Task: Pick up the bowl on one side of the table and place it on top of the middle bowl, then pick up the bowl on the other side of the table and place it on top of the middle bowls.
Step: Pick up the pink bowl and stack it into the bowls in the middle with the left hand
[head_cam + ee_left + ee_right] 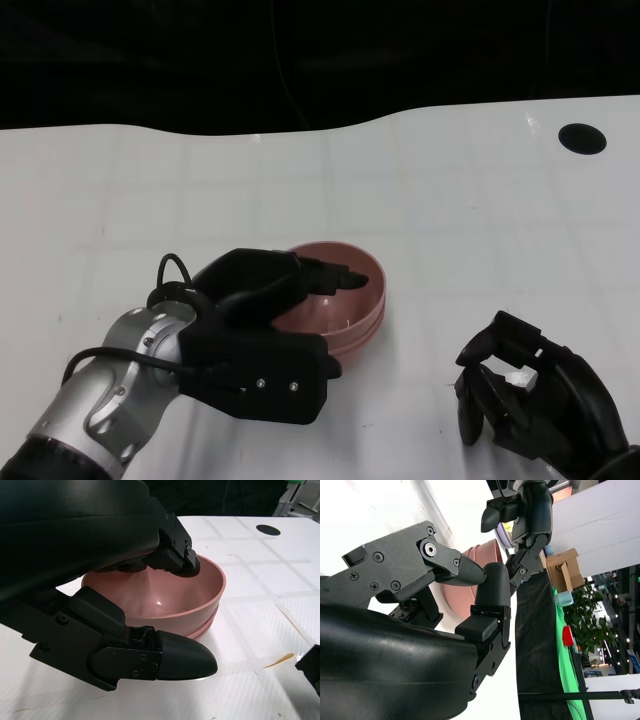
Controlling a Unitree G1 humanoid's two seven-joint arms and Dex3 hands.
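Fingers (pixel 335 275) over pink bowl (pixel 350 300) rim

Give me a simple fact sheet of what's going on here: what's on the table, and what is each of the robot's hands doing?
Surface: white table
Bowls: pink bowls, nested in a stack; the left wrist view shows at least two rims
Left hand: at the stack, fingers over the top bowl's rim and reaching inside it
Right hand: off to the side, apart from the bowls, fingers curled, nothing in it
Other: dark round hole in the table's far corner
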